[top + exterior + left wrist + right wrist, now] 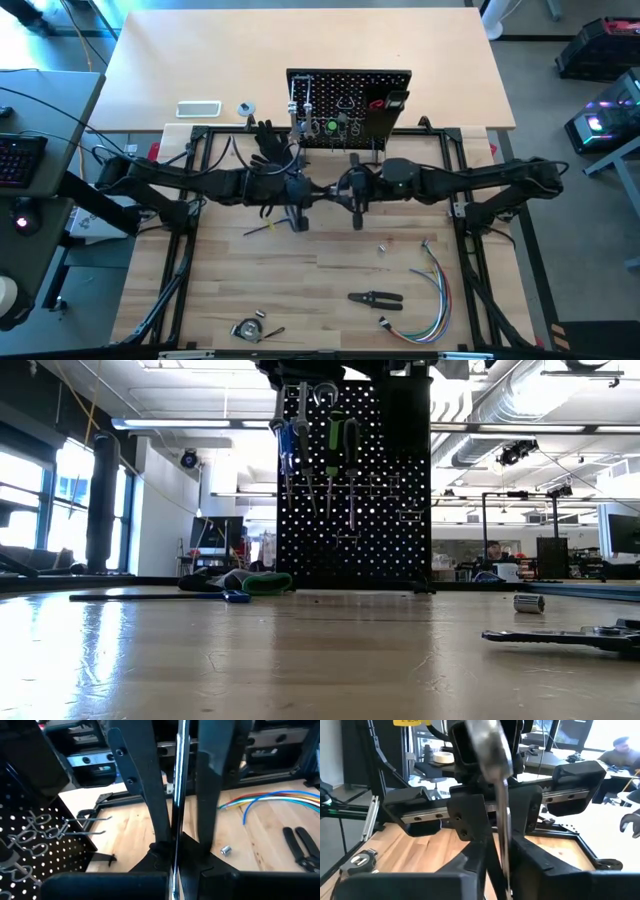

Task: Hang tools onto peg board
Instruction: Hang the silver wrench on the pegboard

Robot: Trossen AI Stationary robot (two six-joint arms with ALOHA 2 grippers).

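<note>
Left wrist view: left gripper [176,795] jaws are clamped on a thin silver wrench [177,785], seen edge-on as a bright strip between the dark fingers. In the right wrist view the same wrench [492,750] runs between the right gripper [502,870] jaws, round head up top; those jaws are opening to let go. In the high view both grippers meet at frame centre, left gripper [297,195] and right gripper [355,195] nearly touching, just below the peg board [350,80], which stands upper centre w/ several tools already on its hooks. Looks like a hand-over, judged mid-way.

Further out on the bench [300,290]: black pliers [375,298] lower centre-right, coloured wire bundle [435,290] beside them, a small tool [250,328] lower left.

Risks: if right jaws release before the left grip is firm, the wrench could swing or drop, since it is thin, smooth, held on narrow edges. W/ both arms so close, a pull-away at an angle could knock fingers or twist the wrench, making the hook approach awkward.
</note>
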